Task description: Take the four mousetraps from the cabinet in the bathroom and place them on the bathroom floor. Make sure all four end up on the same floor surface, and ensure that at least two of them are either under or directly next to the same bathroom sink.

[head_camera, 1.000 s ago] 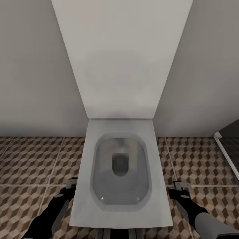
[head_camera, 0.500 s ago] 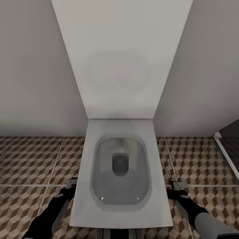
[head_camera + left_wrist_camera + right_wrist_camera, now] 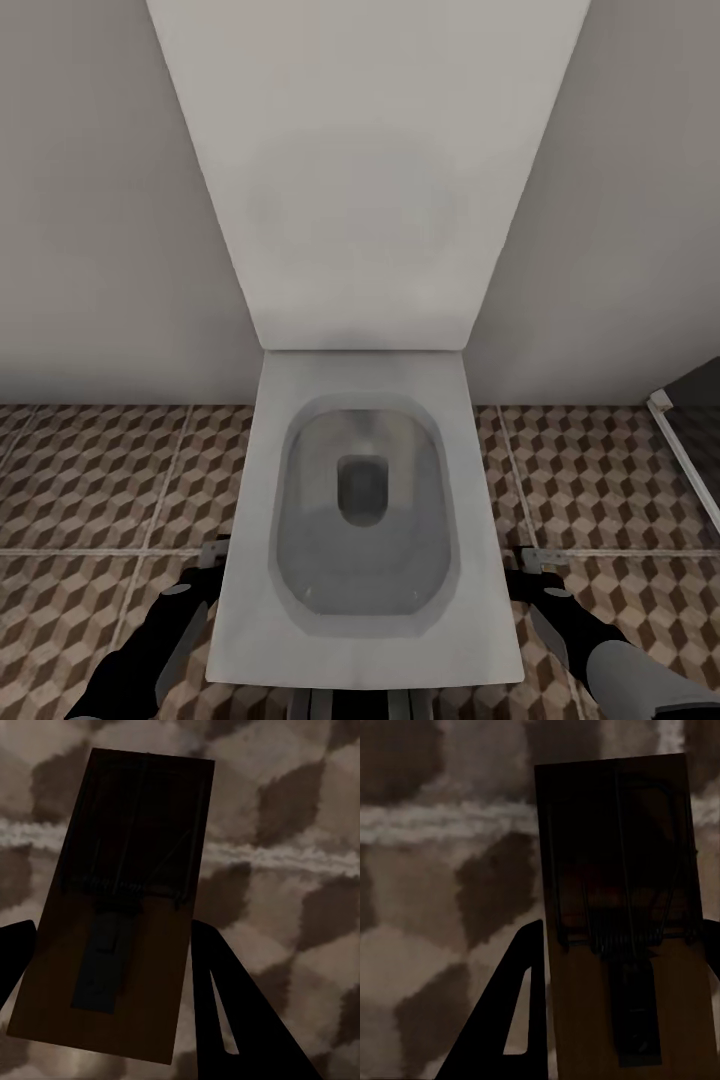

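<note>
Looking down from the head view, a white toilet (image 3: 365, 520) with its lid raised against the pale wall sits in the middle, standing on the bathroom floor (image 3: 90, 480) of brown, tan and cream cubes. The left gripper (image 3: 205, 572) hangs just beside the toilet's left edge, the right gripper (image 3: 538, 575) just beside its right edge, both low over the tiles. A dark panel with a white frame (image 3: 685, 450) stands to the toilet's far right.

In the left wrist view, a mousetrap (image 3: 120, 907), a brown wooden slab with dark wire parts, sits between the dark fingers (image 3: 225, 1012), the jaws closed on its two long sides, tiles blurred behind it.

In the right wrist view, a second mousetrap (image 3: 622, 922) is clamped the same way between that gripper's fingers (image 3: 514, 1020), above a pale grout line.
</note>
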### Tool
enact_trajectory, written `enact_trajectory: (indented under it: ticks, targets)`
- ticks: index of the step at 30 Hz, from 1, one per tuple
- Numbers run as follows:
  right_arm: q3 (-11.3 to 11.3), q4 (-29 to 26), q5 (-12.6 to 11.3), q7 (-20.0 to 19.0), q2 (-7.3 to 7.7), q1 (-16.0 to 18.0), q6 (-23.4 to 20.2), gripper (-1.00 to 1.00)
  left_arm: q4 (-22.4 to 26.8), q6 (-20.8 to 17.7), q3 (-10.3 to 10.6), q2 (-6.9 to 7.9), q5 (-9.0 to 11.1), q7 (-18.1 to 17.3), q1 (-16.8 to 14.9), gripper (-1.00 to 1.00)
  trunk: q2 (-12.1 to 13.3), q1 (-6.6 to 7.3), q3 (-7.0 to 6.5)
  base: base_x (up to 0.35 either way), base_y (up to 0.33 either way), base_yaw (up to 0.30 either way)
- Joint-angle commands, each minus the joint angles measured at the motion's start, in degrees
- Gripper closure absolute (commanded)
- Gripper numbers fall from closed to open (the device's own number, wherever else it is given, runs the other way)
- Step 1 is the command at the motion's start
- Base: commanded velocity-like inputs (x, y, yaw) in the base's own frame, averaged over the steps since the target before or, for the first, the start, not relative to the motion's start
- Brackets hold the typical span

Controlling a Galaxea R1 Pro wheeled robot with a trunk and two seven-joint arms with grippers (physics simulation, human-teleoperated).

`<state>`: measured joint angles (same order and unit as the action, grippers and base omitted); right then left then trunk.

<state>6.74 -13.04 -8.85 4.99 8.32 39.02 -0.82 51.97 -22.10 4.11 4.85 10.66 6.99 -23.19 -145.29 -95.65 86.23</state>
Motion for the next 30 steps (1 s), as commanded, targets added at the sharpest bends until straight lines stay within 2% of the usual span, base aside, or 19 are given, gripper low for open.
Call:
enact_trajectory:
  ticks: [1, 14, 20, 30]
  targets:
    - [0.46, -0.06, -0.67, 0.11, 0.03, 0.01, -0.06, 1.0, 0.11, -0.24, 0.29, 0.11, 0.42, 0.48, -0.01, 1.0, -0.01, 0.01, 0.03, 0.0, 0.0, 0.0]
    - [0.54, -0.06, -0.64, 0.09, 0.03, 0.01, -0.06, 1.0, 0.22, -0.23, 0.23, 0.43, 0.37, 0.49, -0.01, 1.0, -0.01, 0.01, 0.03, 0.0, 0.0, 0.0]
    - [0.55, -0.06, -0.62, 0.1, 0.03, 0.01, -0.06, 1.0, 0.1, -0.26, 0.2, 1.87, 0.47, 0.53, -0.01, 1.0, -0.01, 0.01, 0.03, 0.0, 0.0, 0.0]
    - [0.55, -0.06, -0.59, 0.1, -0.03, 0.01, 0.01, 1.0, -0.06, -0.28, 0.14, 2.35, 0.57, 0.56, -0.01, 1.0, -0.01, 0.01, 0.03, 0.0, 0.0, 0.0]
